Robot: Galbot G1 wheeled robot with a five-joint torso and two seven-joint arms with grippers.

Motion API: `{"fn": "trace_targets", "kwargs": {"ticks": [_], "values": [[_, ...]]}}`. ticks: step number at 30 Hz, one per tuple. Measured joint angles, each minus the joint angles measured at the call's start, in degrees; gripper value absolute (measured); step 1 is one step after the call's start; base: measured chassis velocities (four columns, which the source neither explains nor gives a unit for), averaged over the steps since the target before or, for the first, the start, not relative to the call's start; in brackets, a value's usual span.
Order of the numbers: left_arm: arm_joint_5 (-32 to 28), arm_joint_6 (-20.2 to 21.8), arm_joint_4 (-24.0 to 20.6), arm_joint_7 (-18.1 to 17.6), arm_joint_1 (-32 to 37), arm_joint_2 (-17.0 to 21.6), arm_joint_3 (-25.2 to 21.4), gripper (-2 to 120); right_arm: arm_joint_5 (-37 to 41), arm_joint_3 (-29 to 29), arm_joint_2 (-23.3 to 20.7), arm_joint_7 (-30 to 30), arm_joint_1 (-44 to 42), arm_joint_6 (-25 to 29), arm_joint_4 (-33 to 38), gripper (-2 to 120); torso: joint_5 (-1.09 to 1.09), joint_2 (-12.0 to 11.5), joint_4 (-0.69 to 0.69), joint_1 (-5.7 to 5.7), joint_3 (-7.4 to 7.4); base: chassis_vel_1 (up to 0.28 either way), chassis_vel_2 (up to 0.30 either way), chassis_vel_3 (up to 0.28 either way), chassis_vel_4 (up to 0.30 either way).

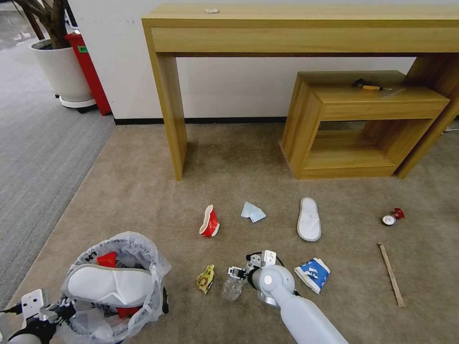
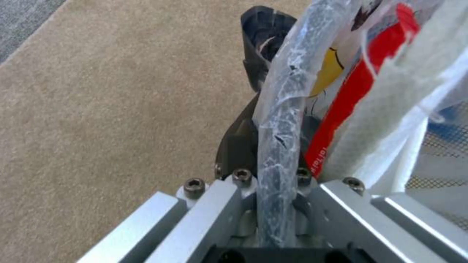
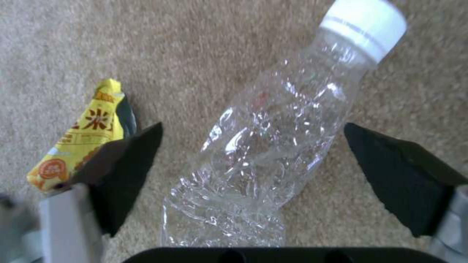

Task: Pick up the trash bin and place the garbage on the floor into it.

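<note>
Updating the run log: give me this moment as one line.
left gripper: shut on trash bin rim | right gripper: open, straddling clear bottle on carpet | bottle not gripped

A white wall (image 1: 229, 91) backs a tall wooden console (image 1: 296, 28) and low wooden shelf unit (image 1: 354, 124); grey ribbed carpet (image 1: 33, 157) borders the beige carpet's (image 1: 143, 191) left edge.

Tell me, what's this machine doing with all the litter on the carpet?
It is tidying up. Its left gripper is clamped on the rim of the trash bin, which already contains a white slipper and red litter. Its right gripper hangs over a crushed clear bottle on the beige carpet, jaws open on either side of it. A yellow wrapper lies beside it; cups, another slipper and a stick are not yet collected.
</note>
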Motion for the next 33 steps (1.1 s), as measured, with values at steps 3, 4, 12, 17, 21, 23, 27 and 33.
{"fn": "trace_targets", "kwargs": {"ticks": [3,4,12,17,21,23,27,33], "values": [[0.3,0.0,0.0,0.4,-0.1,0.0,0.0,0,-0.1,0.3,0.3,-0.2,0.1,0.1,-0.8,81,0.00,0.0,0.00,0.00,0.00,0.000,0.000,0.000,0.000],[0.4,0.0,0.0,0.6,-0.1,0.0,0.1,0,-0.1,0.5,0.5,-0.3,0.2,0.2,-1.4,74,0.00,0.0,0.00,0.00,0.00,0.000,0.000,0.000,0.000],[0.6,0.0,0.0,1.0,-0.1,0.2,0.2,0,-1.2,1.4,1.3,-1.8,0.8,0.7,-3.9,45,-0.02,0.0,-0.01,0.00,-0.01,0.000,0.000,0.000,0.000],[0.6,0.0,0.0,1.1,-0.1,0.3,0.1,0,-2.2,1.5,1.6,-2.4,0.9,1.3,-4.5,35,-0.01,0.0,-0.01,0.00,-0.01,0.000,0.000,0.000,0.000],[0.6,0.0,-0.1,1.1,-0.1,0.3,0.1,0,-3.4,1.2,1.6,-2.8,0.8,1.8,-4.3,24,0.00,0.0,0.00,0.00,-0.01,0.000,0.000,0.000,0.000],[0.5,0.0,-0.1,1.1,-0.1,0.3,0.1,0,-4.7,1.1,1.5,-3.2,0.6,2.2,-3.6,20,0.01,0.0,0.00,0.00,0.00,0.000,0.000,0.000,0.000],[0.4,0.0,-0.6,1.0,0.0,0.2,0.1,0,-11.1,2.5,-0.4,-6.5,-0.3,4.5,1.4,9,0.01,0.0,0.01,0.01,0.01,0.000,0.000,0.000,0.000],[0.2,0.0,-1.2,0.3,-0.1,0.2,0.8,0,-15.9,4.5,-4.5,-11.5,-0.4,5.8,11.7,3,0.01,0.0,-0.01,0.01,0.01,0.000,0.000,0.000,0.000]]}}
